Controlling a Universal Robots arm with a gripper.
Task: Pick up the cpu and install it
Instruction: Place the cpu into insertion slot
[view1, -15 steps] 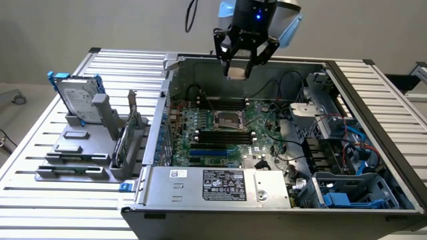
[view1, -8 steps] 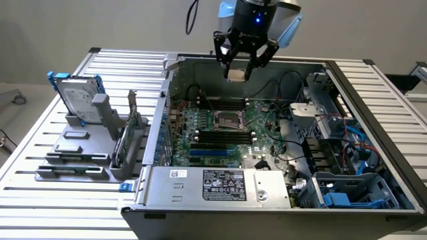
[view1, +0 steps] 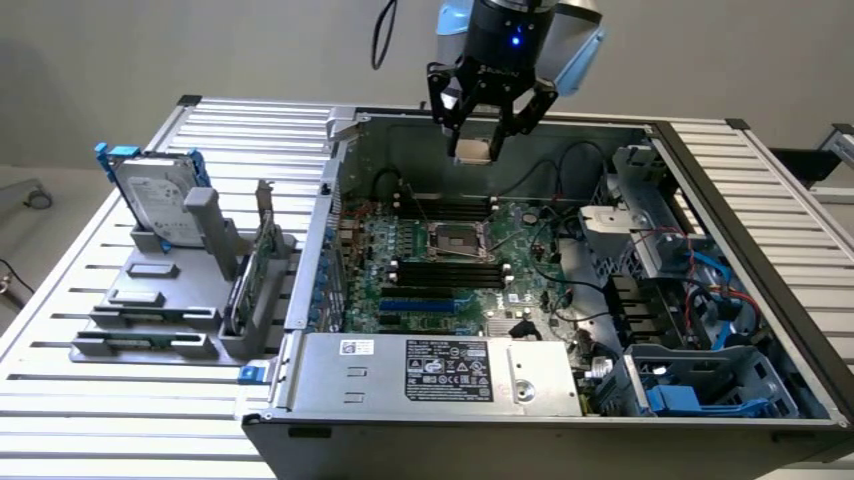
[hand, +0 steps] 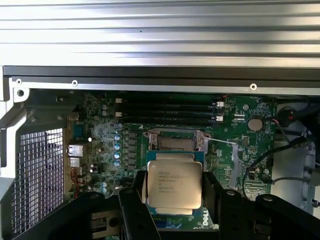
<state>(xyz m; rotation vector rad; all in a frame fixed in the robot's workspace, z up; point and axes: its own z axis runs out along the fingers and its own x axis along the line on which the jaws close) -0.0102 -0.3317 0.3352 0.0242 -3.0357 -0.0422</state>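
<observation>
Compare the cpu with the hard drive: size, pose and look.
Size: the cpu is far smaller than the hard drive.
Pose: the cpu is held in the pincer above the open case; the hard drive stands upright in a grey rack at the exterior view's left.
Look: the cpu is a bare square plate with print; the hard drive carries blue brackets.
Both are silvery-grey.

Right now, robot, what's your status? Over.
Gripper shut on cpu. Cpu held up over the case, not in the socket yet. Nothing seen blocking the socket.
</observation>
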